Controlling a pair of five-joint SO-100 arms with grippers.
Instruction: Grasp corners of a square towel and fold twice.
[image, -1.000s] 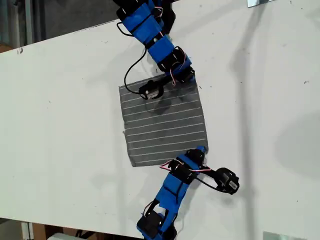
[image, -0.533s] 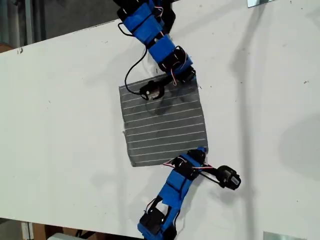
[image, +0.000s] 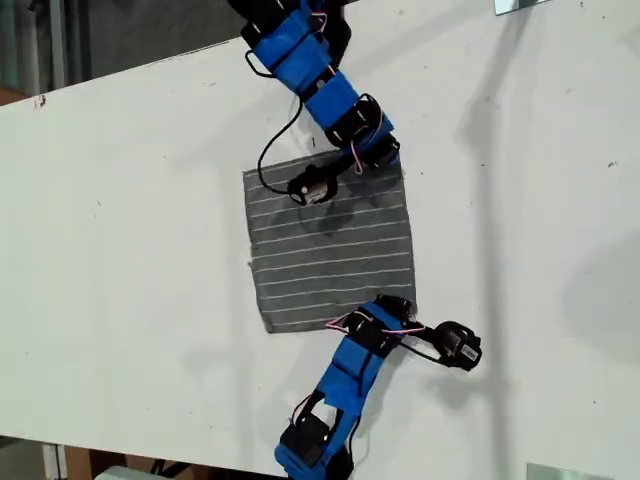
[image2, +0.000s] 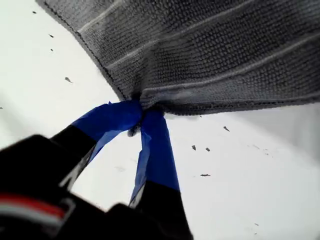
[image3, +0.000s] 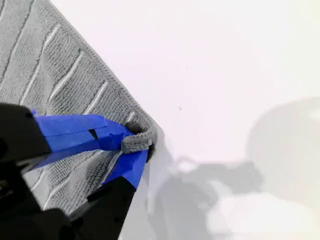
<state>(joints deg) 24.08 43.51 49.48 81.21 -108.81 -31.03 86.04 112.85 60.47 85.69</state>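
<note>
The dark grey towel (image: 330, 240) with thin white stripes lies flat on the white table (image: 120, 250). My first gripper (image: 386, 160) comes from the top of the exterior view. It is shut on the towel's corner at the upper right of that view. In the first wrist view its blue fingers (image2: 155, 145) pinch that corner, and the towel (image2: 210, 50) bunches slightly there. My second gripper (image: 398, 306) comes from the bottom of the exterior view. It is shut on the lower right corner (image3: 137, 141), which curls between its tips on the towel (image3: 55, 75).
The table's far edge runs across the upper left of the exterior view, with dark floor beyond it. A black cable (image: 270, 160) loops over the towel's upper edge. Metal brackets (image: 520, 5) sit at the table's right-hand edges in the exterior view. Soft shadows fall right of the towel.
The first arm has shifted slightly to the exterior view's right, dragging the towel's upper edge with it. The second gripper has stayed on its corner, barely moving.
</note>
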